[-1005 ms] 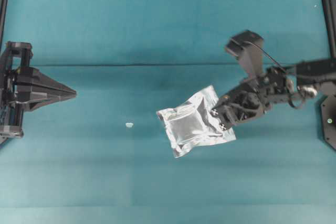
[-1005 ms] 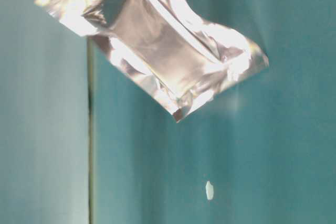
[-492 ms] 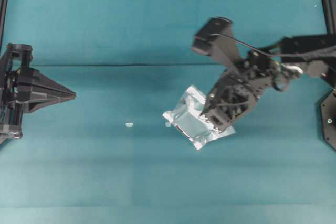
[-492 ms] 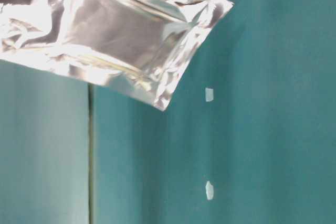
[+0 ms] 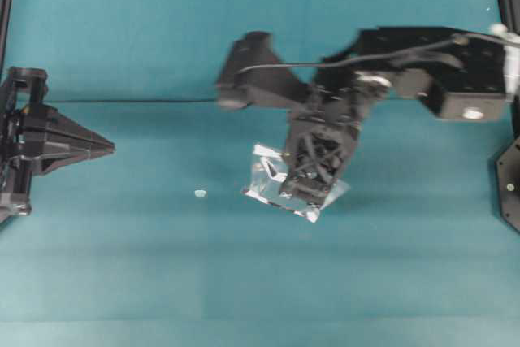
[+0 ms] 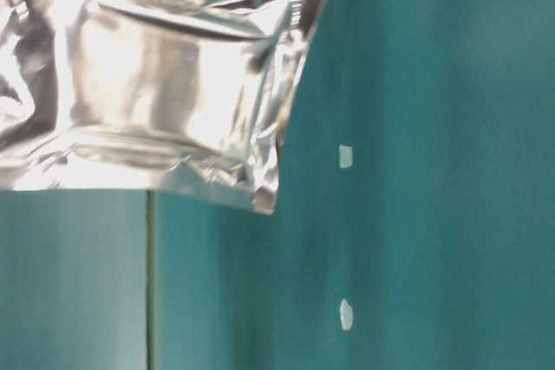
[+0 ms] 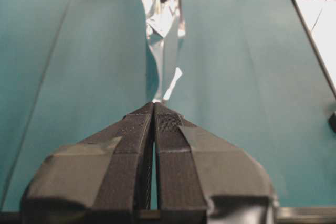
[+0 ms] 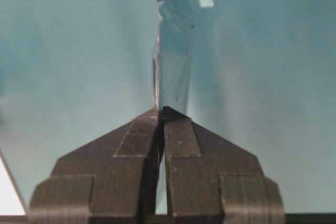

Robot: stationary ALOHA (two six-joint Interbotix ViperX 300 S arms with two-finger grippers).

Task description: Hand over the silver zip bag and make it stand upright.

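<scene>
Your right gripper point(image 5: 311, 194) has its jaws clamped on the bag point(image 5: 264, 176), hanging edge-down above mid-worktop point(image 5: 162, 266). Your left gripper point(image 5: 110, 147) waits far left, jaws pressed together, empty.

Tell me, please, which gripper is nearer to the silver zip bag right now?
Right. The right gripper has its jaws shut on the silver zip bag; the left gripper sits far off at the table's left edge.
</scene>
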